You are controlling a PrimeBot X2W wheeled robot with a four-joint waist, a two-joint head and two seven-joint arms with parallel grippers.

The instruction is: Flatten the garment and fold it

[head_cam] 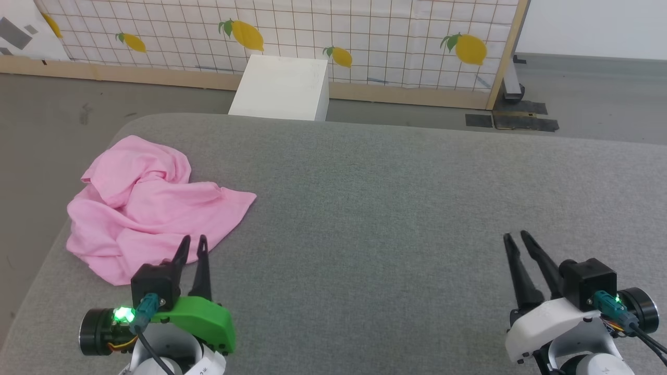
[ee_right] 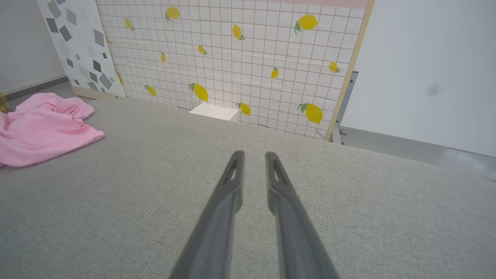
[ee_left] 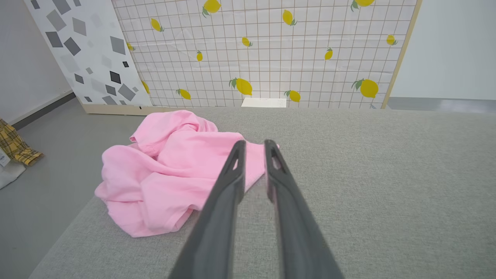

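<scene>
Head view: crumpled pink shorts [head_cam: 151,203] lie on the grey counter [head_cam: 391,208]; the left tool [head_cam: 194,240] is just beside them, the right tool [head_cam: 515,237] well apart. Both tools slightly parted, empty.

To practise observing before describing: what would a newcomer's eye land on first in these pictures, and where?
The crumpled pink garment stands out first, bunched near the left edge of the grey padded surface. Next comes the lemon-printed grid screen along the far side, a white box before it. The left gripper sits close by the garment's near edge, jaws slightly apart and holding nothing.
</scene>
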